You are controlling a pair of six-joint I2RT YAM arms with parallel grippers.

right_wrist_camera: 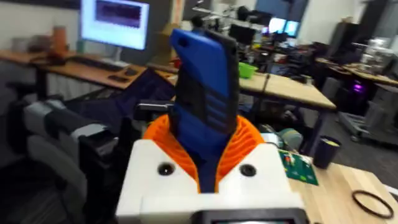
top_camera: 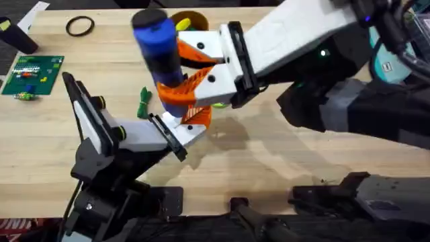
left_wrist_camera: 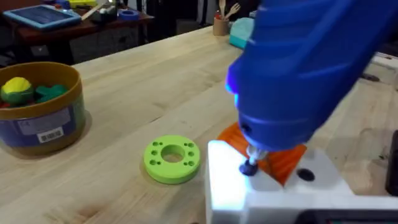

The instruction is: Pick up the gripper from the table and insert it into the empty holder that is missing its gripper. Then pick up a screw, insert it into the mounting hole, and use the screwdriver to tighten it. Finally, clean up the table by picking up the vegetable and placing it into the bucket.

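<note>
The right gripper [top_camera: 191, 84], white with orange ribbed pads, was clamped on the thick bright-blue cylindrical screwdriver [top_camera: 158, 42], held roughly upright over the middle of the wooden table [top_camera: 282, 154]. In the left wrist view the narrow tip sat on a small dark screw [left_wrist_camera: 249, 168] in the top of the white angular holder [left_wrist_camera: 273, 193], with the orange-ribbed finger piece [left_wrist_camera: 280, 158] seated just behind it. The left gripper's fingers were shut. The green vegetable [top_camera: 143, 103] lay on the table just beyond the holder; the round yellow bucket [top_camera: 195, 20] stood at the far edge, already holding some toy food. A lime-green disc [left_wrist_camera: 172, 159] lay beside the holder.

Risks, as judged: the tool looked slightly tilted, so the tip could cam out of the screw head, or the screw could cross-thread. If the holder shifted under downward pressure, the finger piece might unseat.
</note>
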